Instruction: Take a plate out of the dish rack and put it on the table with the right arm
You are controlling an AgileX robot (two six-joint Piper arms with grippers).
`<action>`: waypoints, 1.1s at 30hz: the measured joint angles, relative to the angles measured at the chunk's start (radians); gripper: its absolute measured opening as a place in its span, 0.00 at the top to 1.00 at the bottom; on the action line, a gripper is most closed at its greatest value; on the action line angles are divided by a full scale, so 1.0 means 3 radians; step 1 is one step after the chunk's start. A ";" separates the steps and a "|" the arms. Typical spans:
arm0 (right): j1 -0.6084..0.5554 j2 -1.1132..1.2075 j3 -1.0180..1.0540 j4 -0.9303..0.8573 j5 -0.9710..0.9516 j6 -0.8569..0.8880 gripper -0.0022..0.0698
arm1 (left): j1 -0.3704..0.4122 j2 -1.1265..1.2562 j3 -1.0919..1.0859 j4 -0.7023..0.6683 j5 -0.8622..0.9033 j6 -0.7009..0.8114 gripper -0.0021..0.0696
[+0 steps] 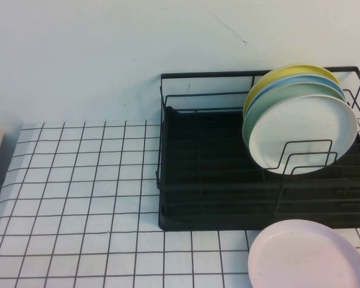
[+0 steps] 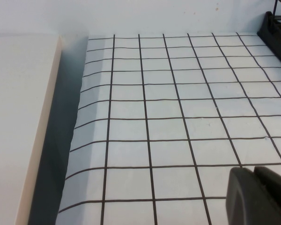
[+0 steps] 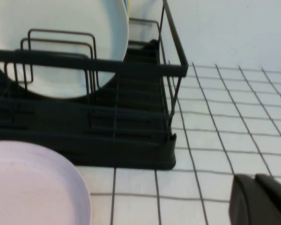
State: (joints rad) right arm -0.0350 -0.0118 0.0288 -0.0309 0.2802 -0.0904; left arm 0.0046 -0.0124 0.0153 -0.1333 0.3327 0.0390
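Note:
The white plate (image 1: 306,135) stands upright at the front of a stack in the black wire dish rack (image 1: 204,180), held by wire loops at the rack's right end. It also shows in the right wrist view (image 3: 61,28), behind the rack's rail (image 3: 131,70). My right gripper (image 3: 255,180) is shut and empty, low over the grid table (image 3: 215,140), near the rack's front corner and apart from it. My left gripper (image 2: 254,171) is shut and empty over the table (image 2: 178,103), far left of the rack. Neither gripper shows in the high view.
Mint-green (image 1: 288,93), blue (image 1: 294,81) and yellow (image 1: 288,72) plates stand behind the white one. A pale pink plate (image 1: 309,255) lies flat on the table in front of the rack, also in the right wrist view (image 3: 33,183). A beige block (image 2: 18,117) borders the table's left edge.

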 joint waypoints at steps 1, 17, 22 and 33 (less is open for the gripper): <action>0.0000 0.0000 0.0000 0.0000 -0.0068 0.0000 0.97 | 0.0000 0.0000 0.0000 0.0000 0.0000 0.0000 0.98; 0.0000 0.0000 0.0000 0.0302 -0.2105 -0.0124 0.97 | 0.0000 0.0000 0.0000 0.0000 0.0000 0.0000 0.98; 0.0000 0.0000 0.0000 0.1299 -0.2509 -0.0264 0.97 | 0.0000 0.0000 0.0000 0.0000 0.0000 0.0000 0.98; 0.0000 0.0000 -0.0024 0.1807 -0.2935 -0.0187 0.97 | 0.0000 0.0000 0.0000 0.0000 0.0000 0.0000 0.98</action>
State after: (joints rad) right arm -0.0350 -0.0118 0.0216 0.5111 -0.6003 -0.1467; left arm 0.0046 -0.0124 0.0153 -0.1333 0.3327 0.0390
